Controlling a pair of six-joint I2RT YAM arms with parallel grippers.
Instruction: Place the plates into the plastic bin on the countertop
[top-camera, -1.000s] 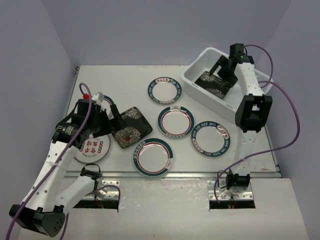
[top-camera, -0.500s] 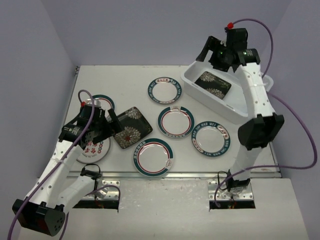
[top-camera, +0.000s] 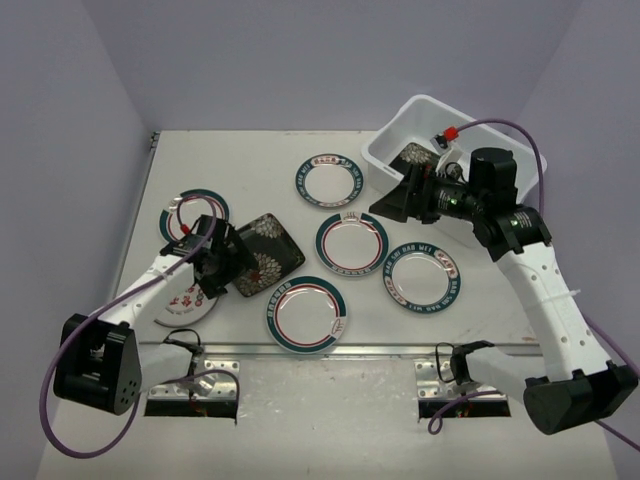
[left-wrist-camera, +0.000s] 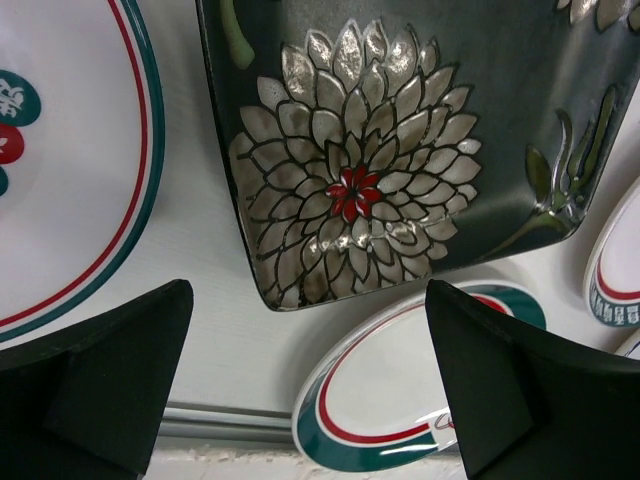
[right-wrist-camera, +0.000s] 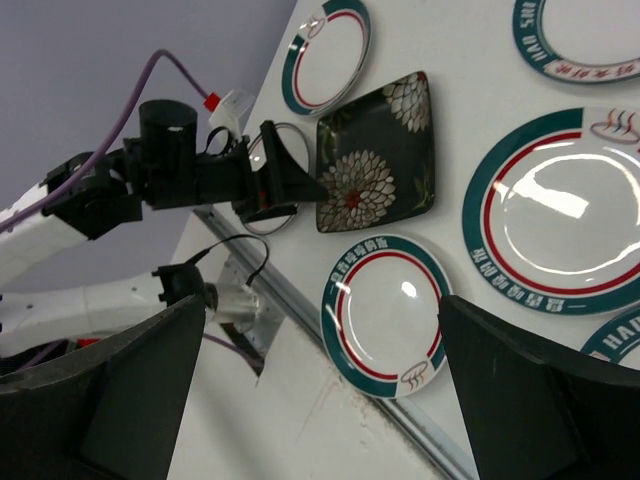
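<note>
One square black plate (top-camera: 263, 254) with white flowers lies on the countertop (top-camera: 250, 160) at the left. My left gripper (top-camera: 226, 263) is open and low at its left edge; in the left wrist view the plate's (left-wrist-camera: 400, 150) corner lies just beyond my open left gripper (left-wrist-camera: 310, 390). The second black plate (top-camera: 411, 155) lies in the plastic bin (top-camera: 383, 140), partly hidden by my right arm. My right gripper (top-camera: 393, 200) is open and empty, hovering left of the bin above the round plates. Several round teal-rimmed plates lie around, among them one in the centre (top-camera: 352, 242) and one at the front (top-camera: 306, 313).
More round plates lie at the back (top-camera: 330, 181), right (top-camera: 422, 277), far left (top-camera: 190, 213) and under the left arm (top-camera: 183, 300). The metal rail (top-camera: 330, 350) runs along the front edge. The right wrist view shows the left arm (right-wrist-camera: 180, 170) beside the black plate (right-wrist-camera: 375, 165).
My right gripper rose from the black plate in the bin, then swung left. My left gripper dropped down to the other black plate's edge.
</note>
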